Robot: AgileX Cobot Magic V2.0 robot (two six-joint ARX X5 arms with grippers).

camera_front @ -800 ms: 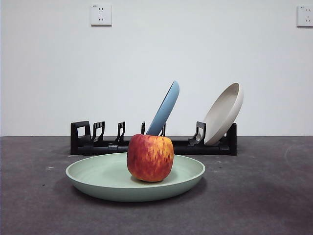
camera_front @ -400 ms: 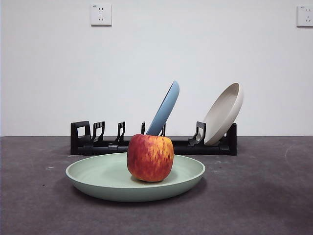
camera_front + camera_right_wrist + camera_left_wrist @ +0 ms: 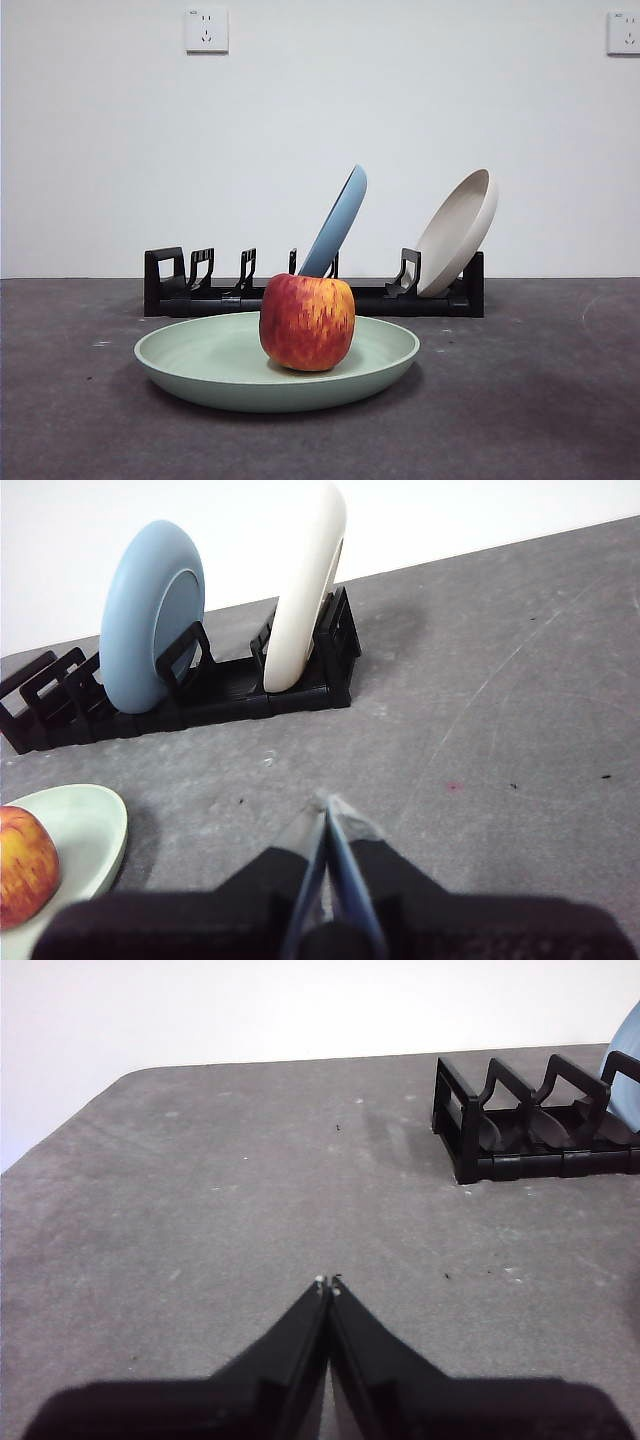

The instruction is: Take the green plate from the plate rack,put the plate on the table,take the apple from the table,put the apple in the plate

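Apple sits in green plate on table, near side of rack. My left tool and right tool are both pressed together, holding nothing, clear of the plate. Task looks done; I'd keep both arms back.

Right gripper: two black jaws pressed together, tips meeting above bare table, holding nothing.

Table: dark grey, mottled, with pale scuff lines and small specks.

Plate rack: long, low, black, standing across the far part of the table before a white wall.

Light blue plate: on edge in the rack, its underside facing the camera.

Cream-white plate: on edge just beside the blue one, at the rack's end.

Green plate: flat on the table near the gripper, partly cut off at the frame edge.

Apple: red and yellow, resting in the green plate, also cut off.
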